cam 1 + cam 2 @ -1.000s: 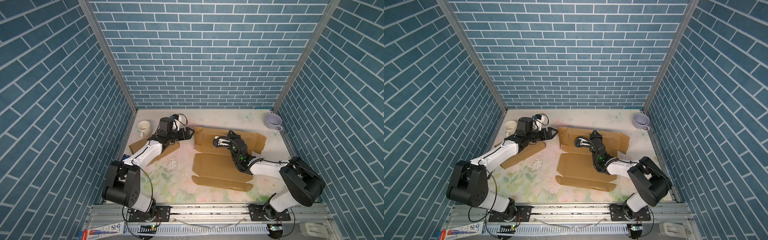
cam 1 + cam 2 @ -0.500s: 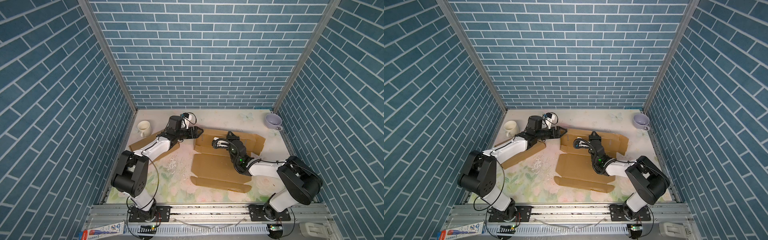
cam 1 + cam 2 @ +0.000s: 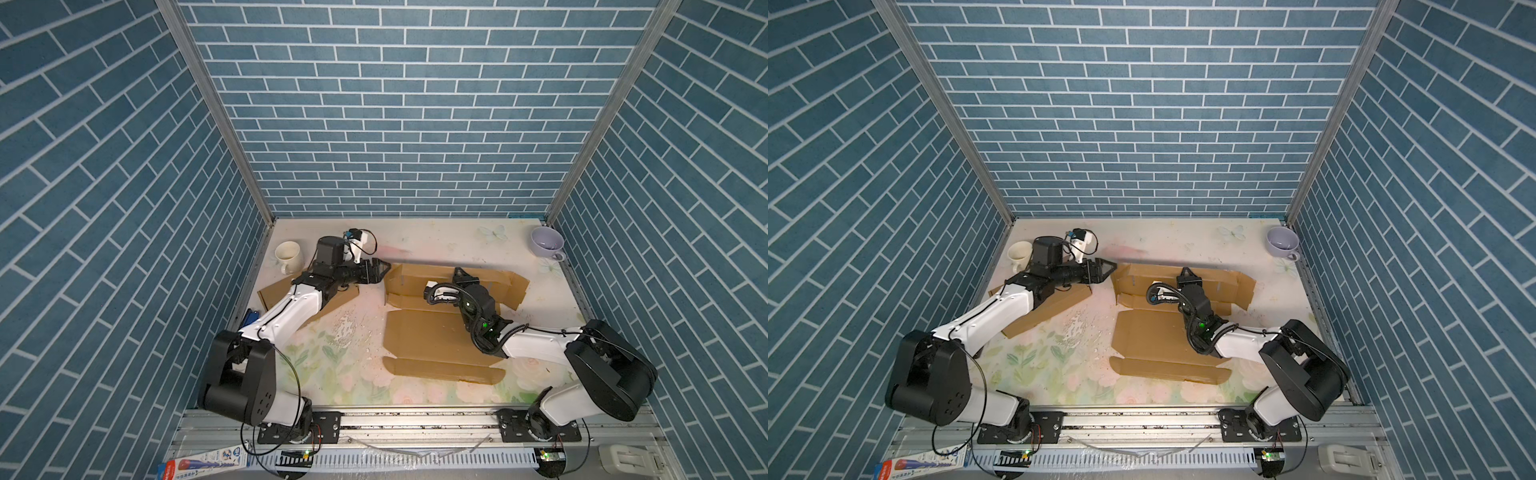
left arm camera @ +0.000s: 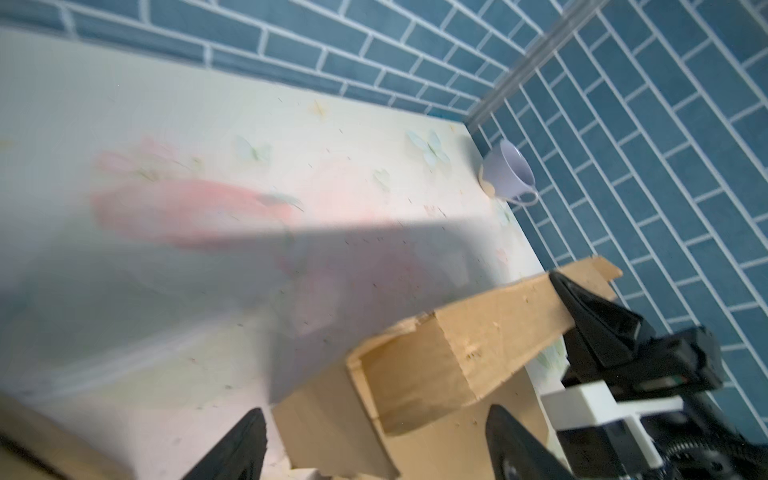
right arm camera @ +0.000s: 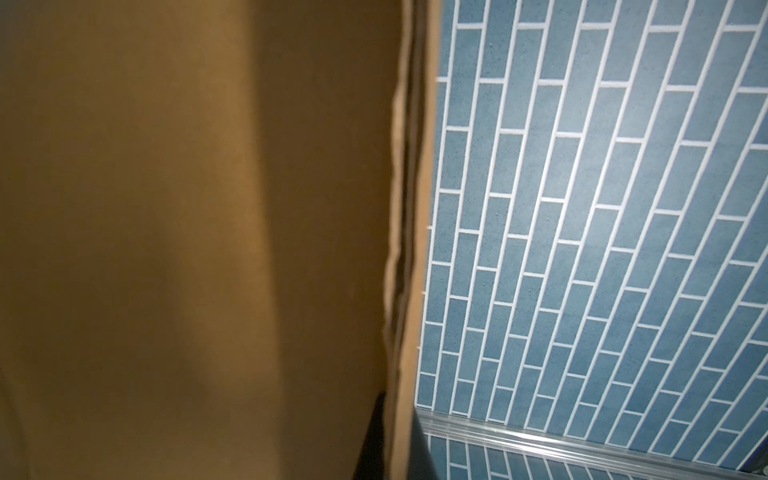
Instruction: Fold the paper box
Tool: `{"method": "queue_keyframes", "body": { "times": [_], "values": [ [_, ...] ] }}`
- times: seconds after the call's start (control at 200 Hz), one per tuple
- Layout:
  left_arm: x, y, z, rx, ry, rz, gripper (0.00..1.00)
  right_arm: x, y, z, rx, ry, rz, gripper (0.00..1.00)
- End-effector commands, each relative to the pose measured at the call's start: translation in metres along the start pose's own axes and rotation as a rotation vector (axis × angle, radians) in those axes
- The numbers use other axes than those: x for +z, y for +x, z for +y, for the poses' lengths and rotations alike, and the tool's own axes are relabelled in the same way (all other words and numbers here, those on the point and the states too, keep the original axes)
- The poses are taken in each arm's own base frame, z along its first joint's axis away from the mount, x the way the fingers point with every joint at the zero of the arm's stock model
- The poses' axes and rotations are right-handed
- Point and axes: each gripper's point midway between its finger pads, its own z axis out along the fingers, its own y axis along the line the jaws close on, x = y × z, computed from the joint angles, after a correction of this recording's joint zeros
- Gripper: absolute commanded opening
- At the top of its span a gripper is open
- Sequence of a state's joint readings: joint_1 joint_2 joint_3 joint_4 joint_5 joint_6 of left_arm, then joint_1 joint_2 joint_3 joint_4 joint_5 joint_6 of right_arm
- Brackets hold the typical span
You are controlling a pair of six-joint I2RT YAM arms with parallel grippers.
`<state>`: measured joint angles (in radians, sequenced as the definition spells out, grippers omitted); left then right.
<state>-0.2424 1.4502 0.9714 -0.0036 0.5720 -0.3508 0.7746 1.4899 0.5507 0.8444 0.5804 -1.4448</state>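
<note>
The brown paper box (image 3: 424, 336) (image 3: 1150, 336) lies partly folded mid-table, its base flat and its back wall raised. My right gripper (image 3: 459, 272) (image 3: 1185, 272) is shut on the top edge of that back wall. In the right wrist view its gripper (image 5: 399, 432) has a dark finger on each side of the cardboard (image 5: 166, 208). My left gripper (image 3: 384, 268) (image 3: 1111, 268) is open at the box's left end. In the left wrist view its gripper (image 4: 374, 415) frames the box's folded corner (image 4: 415, 374) without touching it.
A cream mug (image 3: 288, 255) stands at the back left and a lavender cup (image 3: 546, 243) (image 4: 509, 176) in the back right corner. A second flat cardboard piece (image 3: 336, 297) lies under my left arm. Blue brick walls close three sides.
My left gripper swung right towards the box's left end, then drew back a little, its jaws slightly narrower than a second ago. The right gripper keeps its hold on the back wall.
</note>
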Motion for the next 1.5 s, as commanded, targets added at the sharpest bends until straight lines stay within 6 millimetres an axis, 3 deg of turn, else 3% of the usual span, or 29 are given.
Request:
{"method": "queue_keyframes", "body": {
  "times": [0.0,0.185,0.345,0.51,0.625,0.695,0.845,1.07,1.225,1.355,1.495],
  "values": [
    [0.006,-0.011,0.019,-0.005,-0.034,0.007,0.8,-0.004,-0.003,0.006,-0.041,-0.014,-0.024,0.0],
    [0.04,-0.014,0.056,-0.05,-0.134,0.041,0.78,-0.005,-0.003,0.005,-0.037,-0.005,-0.027,0.0],
    [0.063,0.009,0.051,0.001,-0.141,0.151,0.79,-0.004,-0.004,0.004,-0.041,-0.01,-0.026,0.0],
    [0.048,0.039,0.024,0.055,-0.098,0.171,0.76,-0.003,-0.004,0.003,-0.048,-0.011,-0.02,0.0],
    [0.055,0.062,0.002,0.135,-0.094,0.204,0.75,0.0,-0.008,0.004,-0.056,-0.018,-0.03,0.0],
    [0.057,0.072,0.004,0.126,-0.115,0.223,0.75,0.003,-0.01,0.004,-0.061,-0.022,-0.028,0.0],
    [0.043,0.071,0.016,0.13,-0.214,0.214,0.75,0.005,-0.012,0.004,-0.062,-0.027,-0.033,0.0],
    [0.033,0.082,0.007,0.085,-0.165,0.216,0.78,0.006,-0.013,0.006,-0.062,-0.03,-0.035,0.0],
    [0.031,0.103,-0.005,0.069,-0.073,0.273,0.78,0.006,-0.013,0.004,-0.057,-0.029,-0.039,0.0],
    [0.022,0.12,0.001,0.084,-0.095,0.329,0.78,0.006,-0.014,0.005,-0.059,-0.032,-0.043,0.0],
    [0.014,0.124,-0.004,0.135,-0.068,0.349,0.79,0.006,-0.015,0.007,-0.061,-0.038,-0.047,0.0]
  ]
}}
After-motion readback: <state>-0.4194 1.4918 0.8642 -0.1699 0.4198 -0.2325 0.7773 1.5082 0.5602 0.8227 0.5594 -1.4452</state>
